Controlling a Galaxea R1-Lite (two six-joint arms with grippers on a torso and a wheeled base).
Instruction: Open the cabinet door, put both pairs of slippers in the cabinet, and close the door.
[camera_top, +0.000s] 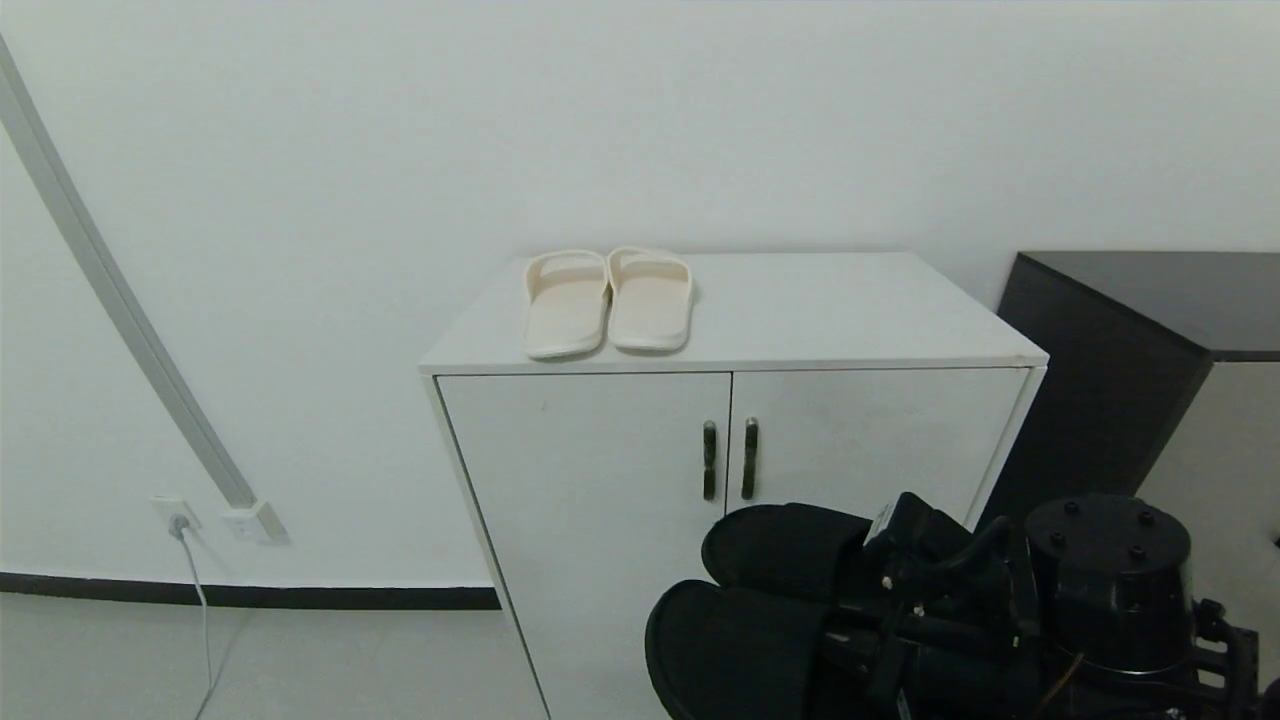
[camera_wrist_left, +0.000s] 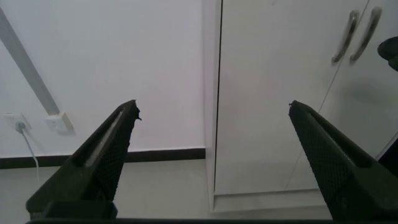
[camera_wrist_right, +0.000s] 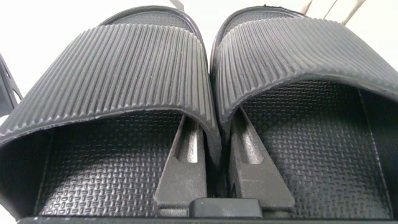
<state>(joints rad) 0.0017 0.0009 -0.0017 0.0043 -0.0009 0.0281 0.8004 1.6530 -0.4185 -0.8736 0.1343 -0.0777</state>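
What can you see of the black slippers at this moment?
The black slippers are a pair of slides with ribbed straps and textured footbeds, rubbery-looking. The right claw clamps their inner walls together, one finger inside each, so they sit side by side. They hang before the closed white cabinet, lower than its handles.

Black right arm (camera_top: 955, 600) is showing a round, screw-studded joint cap (camera_top: 1108, 545); left pincer (camera_wrist_left: 213, 109) is baring tapered, textured black fingers (camera_wrist_left: 99, 155).
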